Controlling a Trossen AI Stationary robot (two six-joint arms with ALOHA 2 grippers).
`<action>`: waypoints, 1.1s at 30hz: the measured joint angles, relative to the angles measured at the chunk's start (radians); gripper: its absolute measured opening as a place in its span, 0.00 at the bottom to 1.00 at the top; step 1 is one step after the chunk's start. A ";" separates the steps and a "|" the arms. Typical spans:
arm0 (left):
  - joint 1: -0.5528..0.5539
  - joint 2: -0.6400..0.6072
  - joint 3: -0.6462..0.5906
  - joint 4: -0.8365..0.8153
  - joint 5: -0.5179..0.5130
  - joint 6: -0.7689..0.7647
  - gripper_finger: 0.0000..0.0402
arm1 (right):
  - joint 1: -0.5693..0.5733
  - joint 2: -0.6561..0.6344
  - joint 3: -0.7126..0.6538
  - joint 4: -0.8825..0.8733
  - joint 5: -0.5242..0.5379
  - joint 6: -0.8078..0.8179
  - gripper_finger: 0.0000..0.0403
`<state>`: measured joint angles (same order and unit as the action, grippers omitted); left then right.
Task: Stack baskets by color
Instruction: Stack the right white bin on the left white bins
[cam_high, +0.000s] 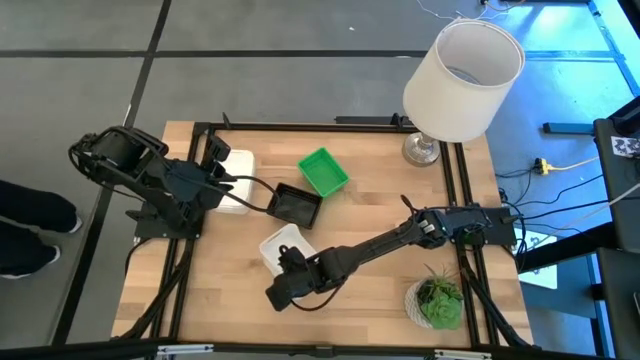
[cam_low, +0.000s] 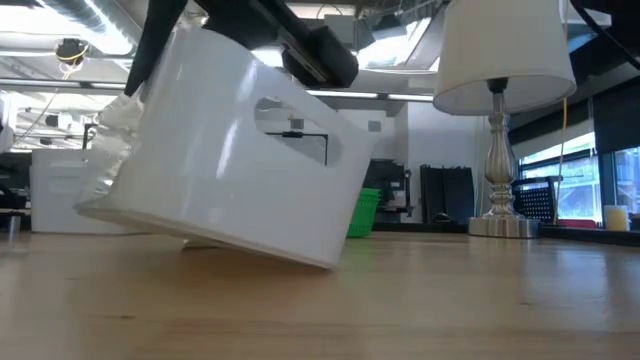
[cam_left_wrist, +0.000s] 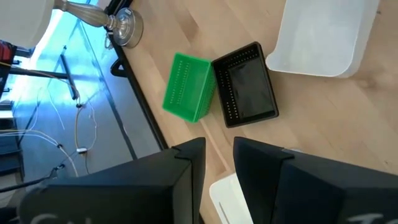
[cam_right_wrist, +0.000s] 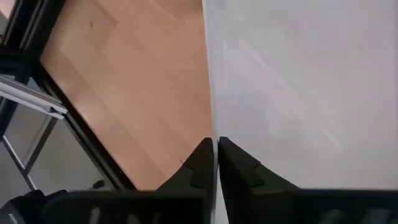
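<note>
One white basket (cam_high: 280, 245) sits tilted near the table's middle, with my right gripper (cam_high: 290, 264) shut on it; the low view shows it large and tipped (cam_low: 240, 160). A black basket (cam_high: 297, 204) and a green basket (cam_high: 323, 172) rest on their bottoms farther back. A second white basket (cam_high: 234, 180) lies at the left, and my left gripper (cam_left_wrist: 219, 146) hovers open above it, touching nothing. My right gripper pinches the top edge of one wall of the white basket (cam_right_wrist: 213, 93), one finger on each side of the thin wall. The fingers slant down from the table's right and near side. The basket is tilted: one bottom edge (cam_low: 322, 262) rests on the table and the opposite side is raised.
A lamp with a big white shade (cam_high: 462, 80) stands at the far right corner. A small potted plant (cam_high: 438, 303) sits at the near right. Black frame rails (cam_high: 460, 190) run along the table's sides. Bare wood lies near the front edge.
</note>
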<state>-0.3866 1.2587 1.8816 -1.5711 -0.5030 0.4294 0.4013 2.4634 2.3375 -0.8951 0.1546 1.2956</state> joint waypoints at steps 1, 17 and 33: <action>0.000 0.000 0.000 0.000 0.000 0.000 0.19 | 0.000 0.000 -0.001 -0.003 0.003 -0.014 0.06; 0.000 -0.006 0.000 0.000 0.078 0.083 0.19 | -0.005 -0.039 0.016 0.027 0.035 -0.236 0.18; -0.001 -0.017 -0.112 0.086 0.561 -0.018 0.19 | 0.033 -0.277 0.017 -0.258 0.234 -0.484 0.18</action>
<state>-0.3874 1.2420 1.7699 -1.4852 0.0577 0.4110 0.4340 2.1862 2.3547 -1.1535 0.3888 0.8116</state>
